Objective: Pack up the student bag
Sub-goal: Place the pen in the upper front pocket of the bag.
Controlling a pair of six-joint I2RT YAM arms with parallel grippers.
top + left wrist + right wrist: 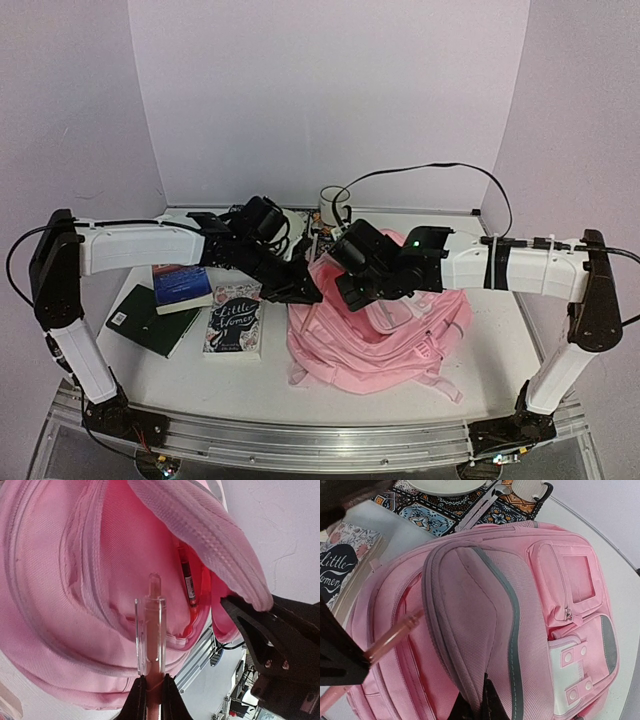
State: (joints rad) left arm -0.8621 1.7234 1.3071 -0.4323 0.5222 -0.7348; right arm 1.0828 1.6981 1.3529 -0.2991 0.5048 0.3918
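The pink student bag (385, 340) lies on the table with its top opening held apart. My right gripper (481, 706) is shut on the bag's front flap (470, 605) and lifts it. My left gripper (150, 692) is shut on a clear pink pen (150, 630) and points it into the opening of the bag (60, 580). The pen tip also shows in the right wrist view (395, 632). A red pen (188, 577) lies inside the bag. In the top view my left gripper (300, 290) is at the bag's left edge and my right gripper (355, 290) is just beside it.
A "Little Women" book (234, 323) lies left of the bag, with a blue book (181, 285) and a dark green book (148, 318) further left. A mug (333, 207) and a patterned mat (445, 505) sit behind the bag.
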